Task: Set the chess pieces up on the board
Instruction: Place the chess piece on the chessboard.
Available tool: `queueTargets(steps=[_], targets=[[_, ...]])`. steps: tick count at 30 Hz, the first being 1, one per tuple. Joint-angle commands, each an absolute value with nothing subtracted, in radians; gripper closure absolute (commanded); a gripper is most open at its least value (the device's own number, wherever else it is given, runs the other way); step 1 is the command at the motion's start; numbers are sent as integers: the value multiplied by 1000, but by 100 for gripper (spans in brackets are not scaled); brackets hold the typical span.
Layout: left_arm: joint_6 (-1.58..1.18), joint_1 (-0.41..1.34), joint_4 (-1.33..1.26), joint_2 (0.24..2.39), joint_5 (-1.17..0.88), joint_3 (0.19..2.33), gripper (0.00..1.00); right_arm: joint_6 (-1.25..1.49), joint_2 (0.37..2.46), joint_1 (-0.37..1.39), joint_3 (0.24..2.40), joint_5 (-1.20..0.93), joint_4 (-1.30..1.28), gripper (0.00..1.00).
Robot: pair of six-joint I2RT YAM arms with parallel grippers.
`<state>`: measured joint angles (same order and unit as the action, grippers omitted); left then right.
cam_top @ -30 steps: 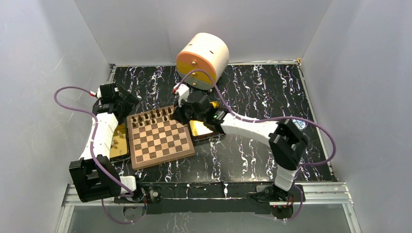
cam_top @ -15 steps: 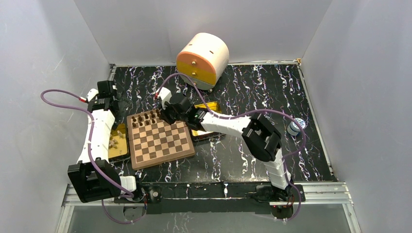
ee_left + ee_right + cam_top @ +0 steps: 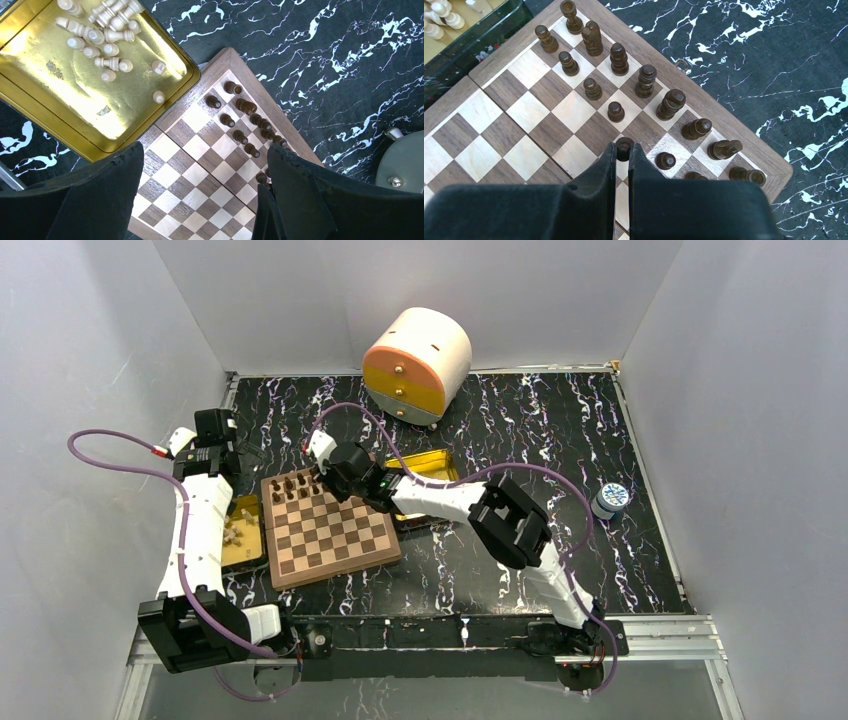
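The board lies left of centre, with dark chess pieces standing in two rows along its far edge. My right gripper reaches over that edge. In the right wrist view it is shut on a dark pawn, which sits in the gap of the pawn row between two standing pawns. Whether the pawn rests on the board does not show. My left gripper hangs open and high over the board's far left corner, holding nothing.
A gold tin of pale chess pieces lies along the board's left side. A second gold tin sits right of the board, behind my right arm. An orange-and-cream drawer unit stands at the back, a small blue-white object far right.
My right arm has moved a little left and come lower over the board's far rows, still shut. The left arm has drawn back a little to the left.
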<state>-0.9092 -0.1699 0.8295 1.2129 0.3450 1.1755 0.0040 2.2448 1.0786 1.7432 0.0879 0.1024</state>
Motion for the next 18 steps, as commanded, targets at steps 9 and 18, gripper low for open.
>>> queueTargets(steps=[9,18], targets=[[-895,-175,857,1195,388,1227,10,-49,2299,1092,1855,164,114,88],[-895,-175,845,1187,383,1207,10,-52,2333,1092,1894,182,84,88]])
